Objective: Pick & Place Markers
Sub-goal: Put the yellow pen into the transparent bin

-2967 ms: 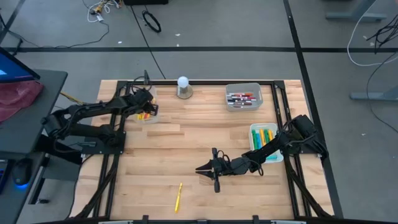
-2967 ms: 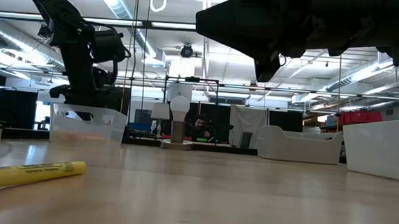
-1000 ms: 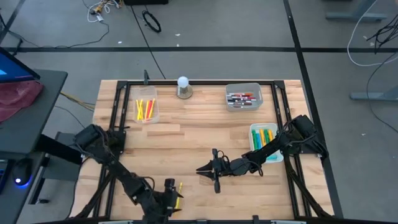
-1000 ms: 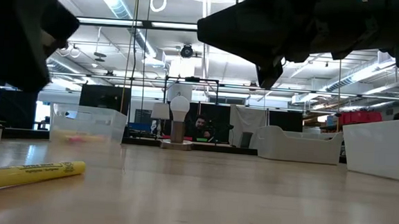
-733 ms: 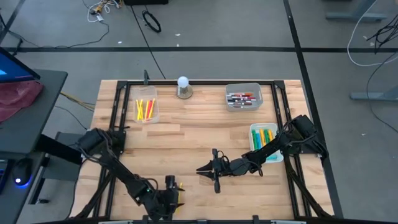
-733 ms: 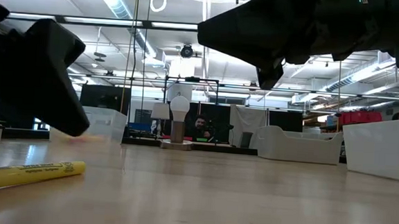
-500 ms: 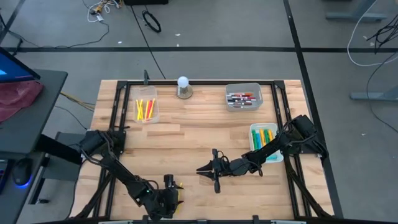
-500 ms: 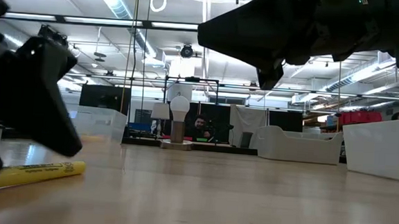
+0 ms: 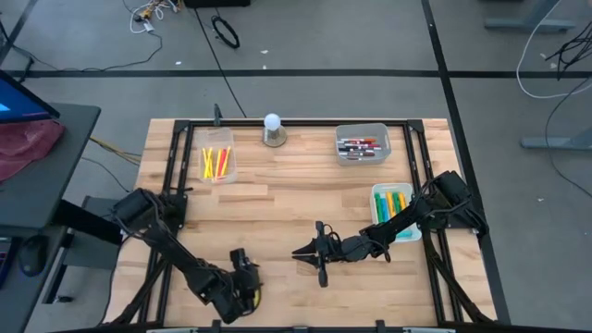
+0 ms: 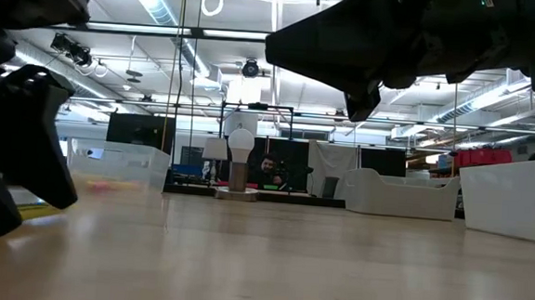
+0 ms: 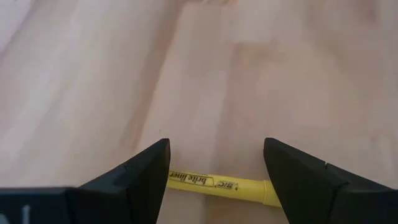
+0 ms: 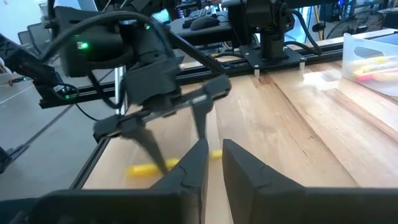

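One yellow marker (image 11: 217,183) lies flat on the wood near the table's near edge. My left gripper (image 11: 214,163) hovers just over it, open. In the left wrist view the marker runs across the gap from one finger to the other. In the high view my left gripper (image 9: 242,277) covers nearly all of the marker. In the low view a dark finger (image 10: 15,167) hides all but a yellow sliver (image 10: 36,212). My right gripper (image 9: 301,251) waits shut above the table's middle.
A clear bin of yellow and red markers (image 9: 219,164) sits at the far left, and a bin of red and dark markers (image 9: 362,145) at the far right. A bin of green, blue and yellow markers (image 9: 395,205) is by the right edge. A white knob (image 9: 272,128) stands at the far edge.
My left gripper has come down near the table's near edge onto the spot of the yellow marker, away from the clear bin at the far left. It now hides most of the marker in the low and high views.
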Controlling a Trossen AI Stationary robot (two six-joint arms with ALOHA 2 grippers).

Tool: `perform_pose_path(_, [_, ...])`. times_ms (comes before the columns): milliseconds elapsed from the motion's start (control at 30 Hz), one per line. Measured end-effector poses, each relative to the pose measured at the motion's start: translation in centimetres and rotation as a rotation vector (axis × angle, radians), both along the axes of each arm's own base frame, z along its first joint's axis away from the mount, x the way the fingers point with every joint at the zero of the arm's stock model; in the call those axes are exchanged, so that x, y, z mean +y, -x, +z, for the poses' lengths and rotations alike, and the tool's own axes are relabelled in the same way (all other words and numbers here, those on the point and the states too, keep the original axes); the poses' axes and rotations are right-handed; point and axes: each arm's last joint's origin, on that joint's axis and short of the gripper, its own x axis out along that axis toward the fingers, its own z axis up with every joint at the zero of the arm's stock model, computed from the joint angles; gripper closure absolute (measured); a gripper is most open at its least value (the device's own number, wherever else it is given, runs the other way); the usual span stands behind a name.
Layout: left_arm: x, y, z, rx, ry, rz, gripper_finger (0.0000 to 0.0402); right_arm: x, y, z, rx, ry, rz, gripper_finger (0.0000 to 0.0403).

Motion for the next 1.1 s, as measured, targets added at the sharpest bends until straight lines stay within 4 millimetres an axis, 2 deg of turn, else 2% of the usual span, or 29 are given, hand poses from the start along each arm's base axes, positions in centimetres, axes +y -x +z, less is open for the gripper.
perform_pose_path(200, [0.8,1.4,1.6,0.054,0.013,0.061,0.0138,0.0,0.0,0.0,0.005,0.002,0.000,0.0356])
perform_pose_path(300, [0.7,1.5,2.4,-0.009,0.050,0.106,0.0138,0.0,0.0,-0.1,0.011,0.006,0.000,0.0356])
perform_pose_path(433, [0.6,1.4,2.4,-0.054,0.116,0.180,0.0138,0.0,0.0,-0.1,0.012,0.006,-0.001,0.0356])
perform_pose_path(733, [0.8,1.6,2.1,-0.019,0.297,0.370,0.0138,0.0,0.0,-0.1,0.011,0.005,-0.001,0.0356])
perform_pose_path(1100, [1.5,2.4,1.8,0.084,0.300,0.472,0.0138,0.0,0.0,-0.1,0.011,0.008,0.000,0.0356])
